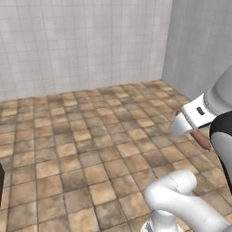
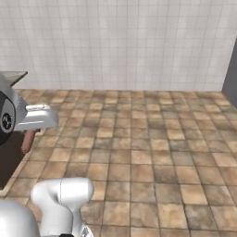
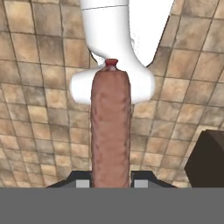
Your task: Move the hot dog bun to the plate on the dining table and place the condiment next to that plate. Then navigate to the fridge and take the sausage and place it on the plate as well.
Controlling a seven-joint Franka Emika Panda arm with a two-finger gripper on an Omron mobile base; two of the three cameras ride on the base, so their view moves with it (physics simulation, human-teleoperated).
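The fingers (image 3: 111,183) are clamped on the sausage (image 3: 111,131), whose long axis lies crosswise to them, carried above the tiled floor (image 1: 81,149).

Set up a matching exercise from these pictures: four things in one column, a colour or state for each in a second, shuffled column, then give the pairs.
Things:
1. sausage
2. gripper
3. floor
4. back wall

Descriptions:
A. pale grey-white tiles
B. shut on something slim
C. reddish-brown, held off the ground
D. brown and tan stone tiles

Pairs: 1-C, 2-B, 3-D, 4-A
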